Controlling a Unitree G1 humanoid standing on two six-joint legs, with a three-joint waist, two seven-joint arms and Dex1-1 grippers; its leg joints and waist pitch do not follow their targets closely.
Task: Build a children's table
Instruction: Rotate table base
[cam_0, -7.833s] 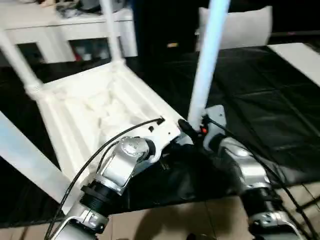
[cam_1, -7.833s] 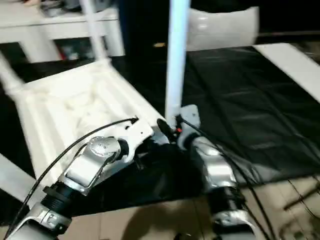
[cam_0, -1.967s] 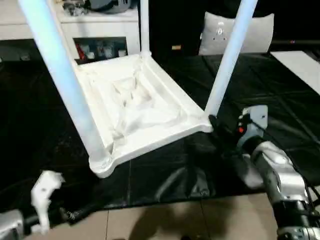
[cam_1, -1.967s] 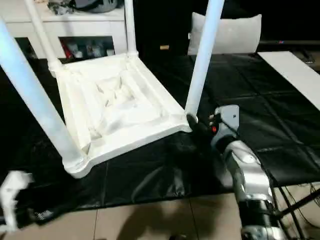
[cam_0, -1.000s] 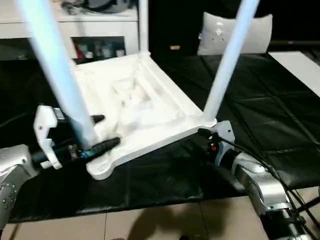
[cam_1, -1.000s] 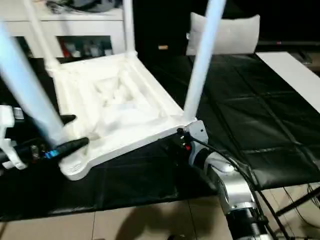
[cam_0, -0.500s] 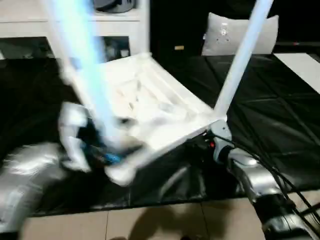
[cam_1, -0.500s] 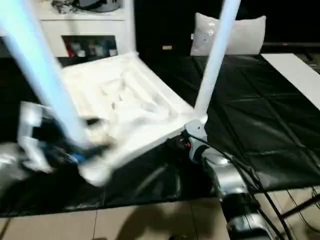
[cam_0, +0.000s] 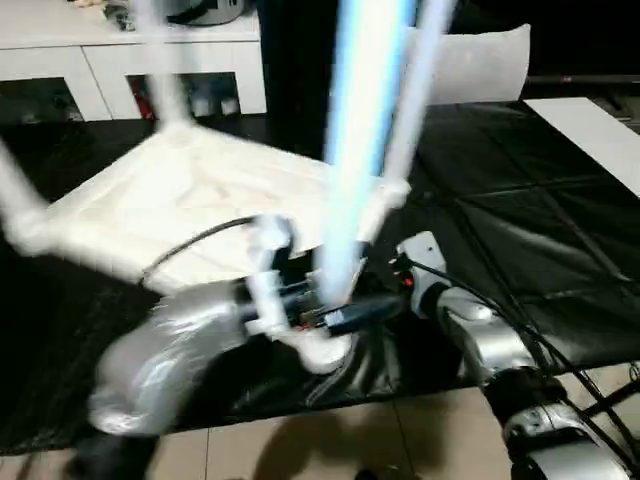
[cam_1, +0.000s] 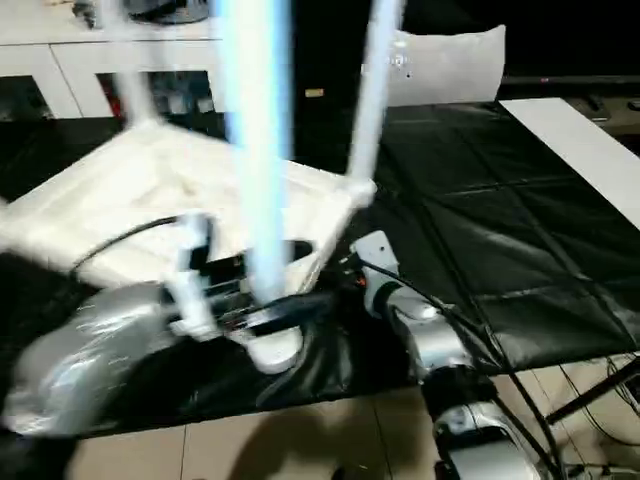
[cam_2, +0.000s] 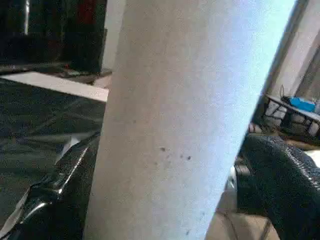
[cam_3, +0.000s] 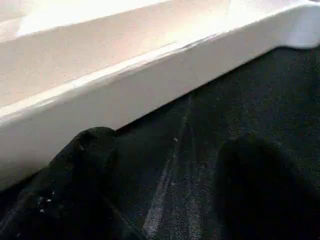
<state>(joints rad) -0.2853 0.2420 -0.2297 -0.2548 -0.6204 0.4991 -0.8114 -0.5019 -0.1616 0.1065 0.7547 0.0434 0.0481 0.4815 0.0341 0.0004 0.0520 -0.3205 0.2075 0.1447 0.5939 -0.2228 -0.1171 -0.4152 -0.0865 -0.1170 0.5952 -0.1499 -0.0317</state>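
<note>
The white children's table (cam_0: 190, 200) lies upside down on the black cover, its legs pointing up. My left gripper (cam_0: 340, 312) is shut on the nearest leg (cam_0: 360, 130), just above its corner socket. In the left wrist view that leg (cam_2: 175, 125) sits between two black fingers (cam_2: 60, 185). A second leg (cam_0: 420, 70) rises just behind it. My right gripper (cam_0: 382, 280) is open at the table's rim near that corner. In the right wrist view its fingers (cam_3: 85, 165) stand apart over the cover, under the white rim (cam_3: 150, 75).
The black-covered work surface (cam_0: 520, 200) stretches to the right, with a white board (cam_0: 590, 125) at its far right. A white cabinet (cam_0: 100, 50) and a white cushion (cam_0: 480, 65) stand behind. Tiled floor (cam_0: 350, 440) runs along the near edge.
My left gripper has swung from the left to the centre with the leg in it, and the table has turned with it. The right gripper stays near the rim.
</note>
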